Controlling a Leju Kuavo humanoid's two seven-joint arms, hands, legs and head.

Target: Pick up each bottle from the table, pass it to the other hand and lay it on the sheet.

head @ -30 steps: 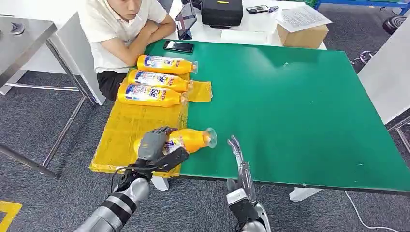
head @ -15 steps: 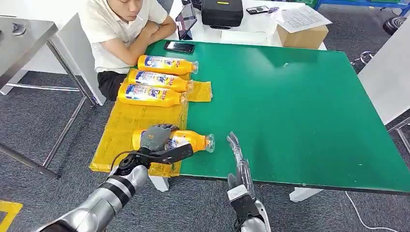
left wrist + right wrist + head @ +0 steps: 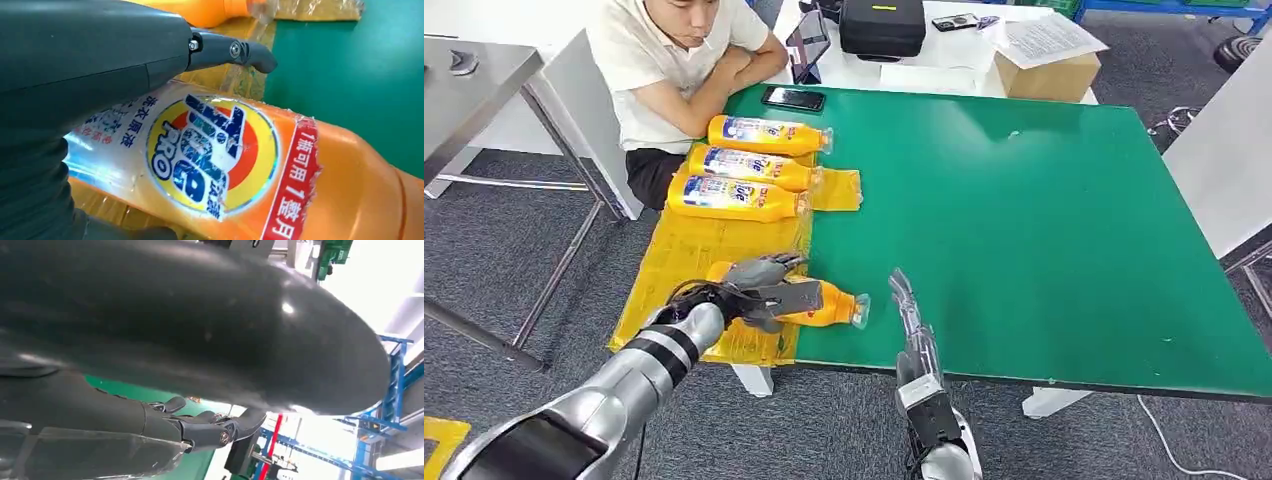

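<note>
step: left hand (image 3: 759, 289) releases fourth bottle (image 3: 819, 303), now lying on yellow sheet (image 3: 686, 262), lower left of frame.
next: move left hand away; neck overhangs sheet edge.
right hand (image 3: 907, 310): fingers straight, empty.

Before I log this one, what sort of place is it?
Probably an indoor lab or workshop set up for robot trials: a green table on grey carpet, a person seated watching, and blue industrial racking in the right wrist view.

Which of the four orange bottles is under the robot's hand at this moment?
The orange bottle nearest the robot, at the yellow sheet's near end under the left hand. The other three bottles lie untouched in a row near the person.
</note>
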